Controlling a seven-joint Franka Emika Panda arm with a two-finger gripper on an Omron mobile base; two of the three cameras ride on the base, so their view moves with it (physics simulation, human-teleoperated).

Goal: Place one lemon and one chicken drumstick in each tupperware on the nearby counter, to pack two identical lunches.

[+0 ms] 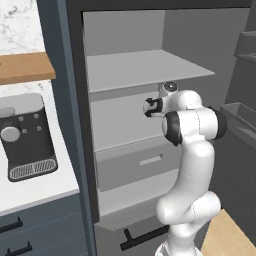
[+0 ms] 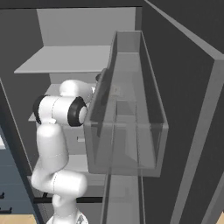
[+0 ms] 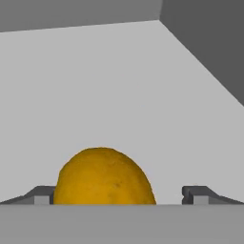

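Arm: the white Franka arm with dark joints (image 1: 192, 150) reaches into a tall open grey cabinet with flat grey shelves (image 1: 145, 67), hand pointed in toward the back wall at the middle shelf level.

Gripper: the two-finger gripper (image 3: 119, 195) has its jaws spread wide, nothing clamped. Both small dark finger tips (image 3: 195, 194) show low in the hand view, one on each side, well apart.

Lemon: a small yellow-orange oval lemon (image 3: 104, 177) sits on the light grey shelf floor right between the spread tips, a bit closer to the left one in that view. Can't tell if a tip actually touches it.

Door bin: in the right base view a see-through grey rectangular bin (image 2: 127, 131) hangs on the open door, beside the arm.

Counter: off to the left in the left base view, a white flat worktop (image 1: 37, 187) over dark blue-grey drawers carries a black and grey coffee machine (image 1: 25, 137), with a wooden wall shelf (image 1: 25, 67) above it.
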